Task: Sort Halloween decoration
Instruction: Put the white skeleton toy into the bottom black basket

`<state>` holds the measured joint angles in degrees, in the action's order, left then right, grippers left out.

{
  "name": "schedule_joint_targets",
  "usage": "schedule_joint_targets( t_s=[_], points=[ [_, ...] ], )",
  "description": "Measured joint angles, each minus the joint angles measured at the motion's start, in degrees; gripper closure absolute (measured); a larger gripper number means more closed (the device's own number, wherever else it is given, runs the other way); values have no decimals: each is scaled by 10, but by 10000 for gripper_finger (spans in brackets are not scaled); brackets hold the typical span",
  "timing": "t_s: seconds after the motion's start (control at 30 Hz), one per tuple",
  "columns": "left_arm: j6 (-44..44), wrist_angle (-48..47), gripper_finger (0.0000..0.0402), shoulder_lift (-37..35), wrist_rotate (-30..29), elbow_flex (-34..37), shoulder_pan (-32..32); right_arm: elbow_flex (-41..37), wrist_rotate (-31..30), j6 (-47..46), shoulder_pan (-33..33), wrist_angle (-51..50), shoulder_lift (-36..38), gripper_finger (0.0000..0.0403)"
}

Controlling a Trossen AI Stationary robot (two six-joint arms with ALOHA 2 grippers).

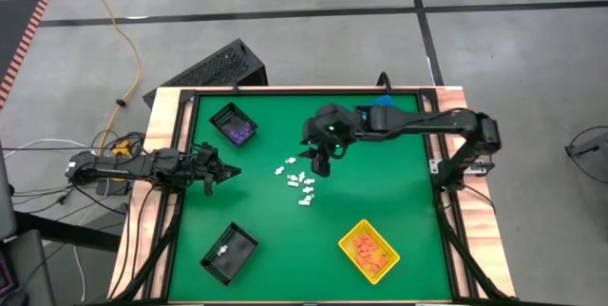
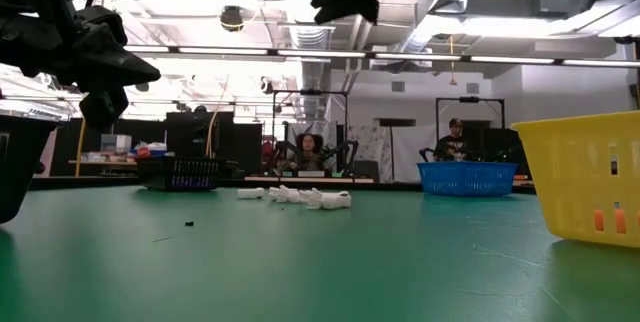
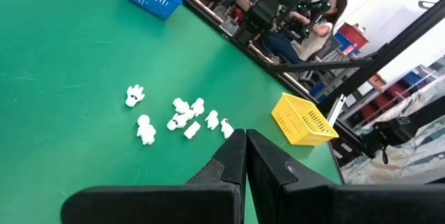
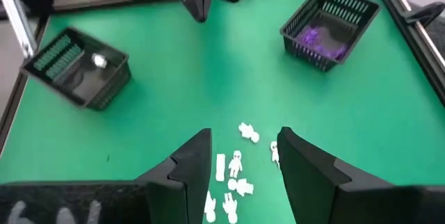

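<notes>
Several tiny white plastic Halloween figurines (image 1: 296, 180) lie clustered mid-tabletop (image 1: 399, 201). The right claw (image 1: 319, 162), fingers apart and empty, hovers at their one o'clock; descending, it could pinch two together. The left claw (image 1: 215, 175), at nine o'clock, waits pressed together.

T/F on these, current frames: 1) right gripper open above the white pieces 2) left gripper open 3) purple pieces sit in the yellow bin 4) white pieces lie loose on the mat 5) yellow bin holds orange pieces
1) True: the right gripper hangs open above the white pieces.
2) False: the left gripper is shut and holds nothing.
3) False: the purple pieces sit in a black bin.
4) True: they lie loose on the green mat.
5) True: the yellow bin holds orange pieces.
</notes>
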<state>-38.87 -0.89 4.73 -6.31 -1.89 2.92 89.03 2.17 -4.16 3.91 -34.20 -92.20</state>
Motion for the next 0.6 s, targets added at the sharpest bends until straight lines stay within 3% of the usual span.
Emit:
schedule_joint_targets(
  t_s=[0.27,0.6],
  points=[
    [2,-4,402,0,-4,0,0,-163,0,-13,14,224,40,221],
    [2,-6,401,1,-10,0,0,-238,10,-23,20,332,-9,221]
  ],
)
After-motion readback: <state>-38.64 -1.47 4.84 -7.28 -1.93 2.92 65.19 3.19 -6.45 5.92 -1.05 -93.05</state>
